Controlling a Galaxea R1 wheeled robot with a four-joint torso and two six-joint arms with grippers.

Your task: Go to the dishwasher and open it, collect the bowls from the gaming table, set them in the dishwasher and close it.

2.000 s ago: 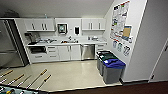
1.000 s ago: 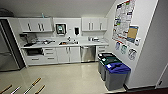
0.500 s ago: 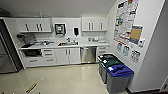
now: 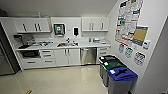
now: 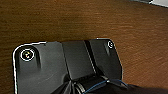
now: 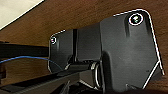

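Closer now, steel-fronted dishwasher point(image 4: 88, 56) sits shut under the counter; end effector states unclear

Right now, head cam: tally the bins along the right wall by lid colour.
Black lid: 1
Green lid: 1
Blue lid: 1
Total: 3 bins, in a row to the right of the dishwasher.

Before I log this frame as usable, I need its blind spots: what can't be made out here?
- Dishwasher interior, head view: the steel door is shut, so the racks are hidden.
- Wall posters, head view: print too small and blurred to read.
- Items around the sink, head view: too small to identify.
- Bin with the blue lid, head view: base cut off by the picture's edge.
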